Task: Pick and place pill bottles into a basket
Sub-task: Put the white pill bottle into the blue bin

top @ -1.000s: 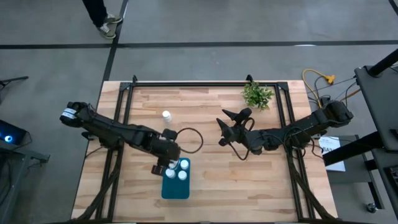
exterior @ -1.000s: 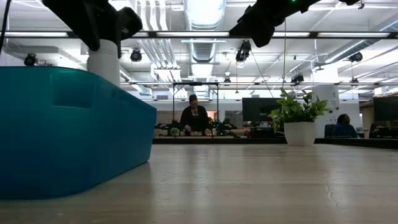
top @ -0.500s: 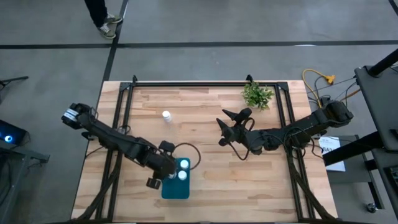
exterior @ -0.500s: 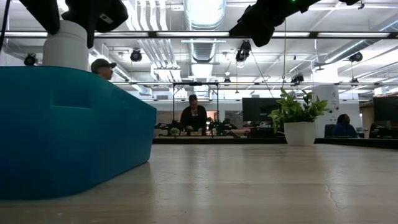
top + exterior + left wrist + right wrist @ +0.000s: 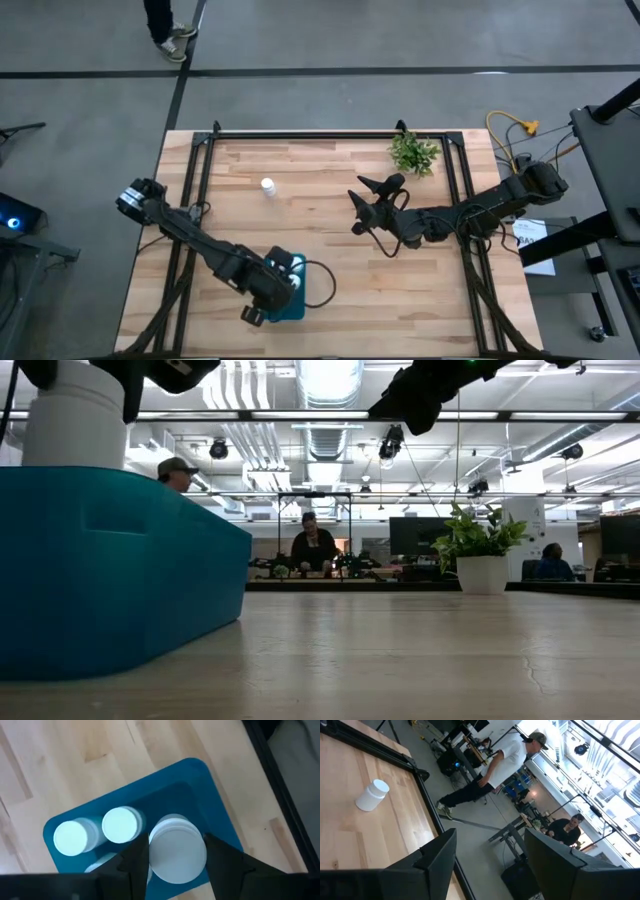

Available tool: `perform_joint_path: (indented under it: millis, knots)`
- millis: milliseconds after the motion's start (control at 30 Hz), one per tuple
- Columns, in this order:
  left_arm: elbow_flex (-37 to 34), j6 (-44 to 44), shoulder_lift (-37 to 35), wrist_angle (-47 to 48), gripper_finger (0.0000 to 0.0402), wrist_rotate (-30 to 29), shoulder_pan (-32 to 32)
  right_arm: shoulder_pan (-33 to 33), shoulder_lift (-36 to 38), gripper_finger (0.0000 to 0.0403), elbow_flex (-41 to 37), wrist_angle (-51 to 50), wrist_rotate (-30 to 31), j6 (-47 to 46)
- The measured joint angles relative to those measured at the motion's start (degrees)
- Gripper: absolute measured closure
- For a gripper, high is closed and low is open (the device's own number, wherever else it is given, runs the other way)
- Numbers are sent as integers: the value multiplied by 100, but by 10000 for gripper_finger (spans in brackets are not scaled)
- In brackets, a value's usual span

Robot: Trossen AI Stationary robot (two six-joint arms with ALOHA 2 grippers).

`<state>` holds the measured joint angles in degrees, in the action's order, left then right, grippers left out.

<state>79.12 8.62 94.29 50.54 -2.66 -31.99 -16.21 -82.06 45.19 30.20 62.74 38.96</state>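
Observation:
The teal basket [image 5: 290, 300] stands near the table's front edge, left of middle, with white pill bottles [image 5: 121, 824] upright inside it. My left gripper [image 5: 268, 298] hangs over the basket's near part, shut on one more pill bottle [image 5: 177, 851]. In the low view this bottle [image 5: 75, 418] shows above the basket's wall [image 5: 110, 570]. A single pill bottle [image 5: 267, 186] stands on the table farther back; the right wrist view also shows it [image 5: 372, 795]. My right gripper [image 5: 362, 203] waits open and empty over the table's middle. My left gripper pinches the pill bottle between its two fingers at the top, by the cap's rim [image 5: 152, 852]. The fingers [image 5: 134, 862] come steeply from above. The bottle hangs upright below them over the basket; the basket's wall hides its lower end in the low view.
A small potted plant [image 5: 413, 152] stands at the table's far right. Black frame rails [image 5: 200, 170] run along the table's left, right and far sides. Bare wood lies between the basket and my right gripper. People [image 5: 312, 545] are in the room behind the table.
My left gripper has carried the pill bottle toward the table's near edge, from beside the basket's far end to over its near part. It stays shut on the bottle, which remains upright.

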Motion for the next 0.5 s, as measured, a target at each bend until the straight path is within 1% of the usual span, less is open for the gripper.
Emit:
perform_joint_path:
  millis: [267,500]
  knots:
    - [72,157,202,281,259,8,-5,0,0,179,0,1,0,0]
    - [40,223,206,243,259,37,-108,0,0,179,0,-1,0,-2]
